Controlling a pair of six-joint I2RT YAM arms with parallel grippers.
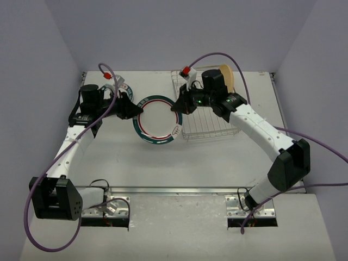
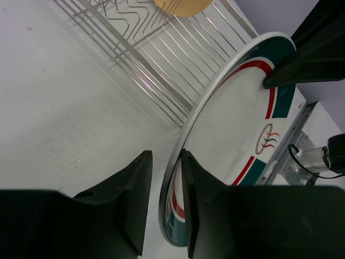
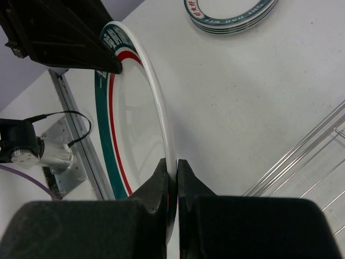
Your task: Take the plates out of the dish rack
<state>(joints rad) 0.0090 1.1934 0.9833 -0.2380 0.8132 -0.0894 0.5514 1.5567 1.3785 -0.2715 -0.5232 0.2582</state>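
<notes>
Nearest you, between the two arms, a teal-rimmed plate (image 1: 157,119) is held over the tabletop (image 1: 163,168), just beside the dish rack (image 1: 209,122). Your right gripper (image 3: 171,164) has its fingers clamped on the plate's rack-side rim. Your left gripper (image 2: 164,157) straddles the opposite rim, fingers apart, with a gap beside one. Farther back, a stack of patterned plates (image 3: 232,16) lies on the tabletop, and a tan plate (image 1: 225,78) stands upright at the rack's far end.

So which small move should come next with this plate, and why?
Probably the left gripper should close on the plate: its fingers straddle the rim with a gap on one side, while only the right gripper pinches the opposite rim.
</notes>
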